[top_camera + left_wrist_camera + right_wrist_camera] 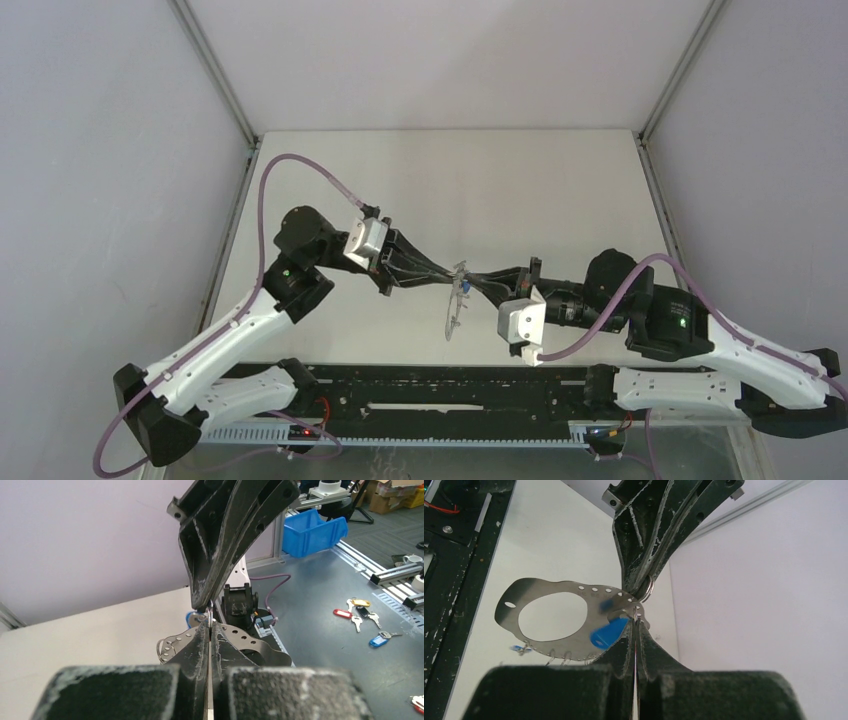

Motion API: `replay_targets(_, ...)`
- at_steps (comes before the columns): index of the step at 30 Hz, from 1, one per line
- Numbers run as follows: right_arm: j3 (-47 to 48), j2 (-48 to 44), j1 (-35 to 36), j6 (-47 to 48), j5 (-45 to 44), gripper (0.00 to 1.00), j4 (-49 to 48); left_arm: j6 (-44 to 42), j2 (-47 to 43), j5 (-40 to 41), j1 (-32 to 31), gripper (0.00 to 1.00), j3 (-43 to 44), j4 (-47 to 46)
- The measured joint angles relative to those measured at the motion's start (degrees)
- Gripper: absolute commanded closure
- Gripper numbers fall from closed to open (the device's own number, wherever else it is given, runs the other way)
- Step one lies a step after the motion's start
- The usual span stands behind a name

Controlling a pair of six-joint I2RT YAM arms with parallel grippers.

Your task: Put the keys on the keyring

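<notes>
- We see both grippers closed, tip to tip in mid-air. The left gripper [644, 586] nips a small wire loop on the rim of the keyring [509, 605]. The right gripper [636, 622] pinches just beside it (rim or key, we cannot tell).
- A blue-tagged key [610, 632] hangs blurred at the right fingertips.
- We judge that any uneven pull could twist the thin plate free and drop it onto the table [450, 180].

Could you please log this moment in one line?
left hand: shut on keyring | right hand: shut at its rim | blue tag: at junction
</notes>
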State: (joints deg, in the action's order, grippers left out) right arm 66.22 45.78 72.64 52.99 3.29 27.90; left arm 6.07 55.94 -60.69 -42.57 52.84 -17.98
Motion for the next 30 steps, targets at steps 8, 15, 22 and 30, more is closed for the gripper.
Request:
replay_targets(8, -0.04, 0.00, -0.98, 0.02, 2.62, 1.00, -0.44, 0.59, 0.00, -1.68, 0.00, 1.00, 1.07, -1.60)
replay_targets(15, -0.04, -0.28, -0.87, 0.02, 3.28, 1.00, -0.72, 0.59, -0.02, -2.51, 0.00, 1.00, 1.07, -1.57)
replay_targets(22, -0.04, -0.46, -0.22, 0.07, 3.28, 1.00, -0.74, 0.57, -0.02, -2.51, 0.00, 1.00, 1.07, -1.55)
replay_targets(30, -0.04, -0.35, -0.17, 0.09, 3.21, 1.00, -0.76, 0.57, -0.02, -2.51, 0.00, 1.00, 1.07, -1.55)
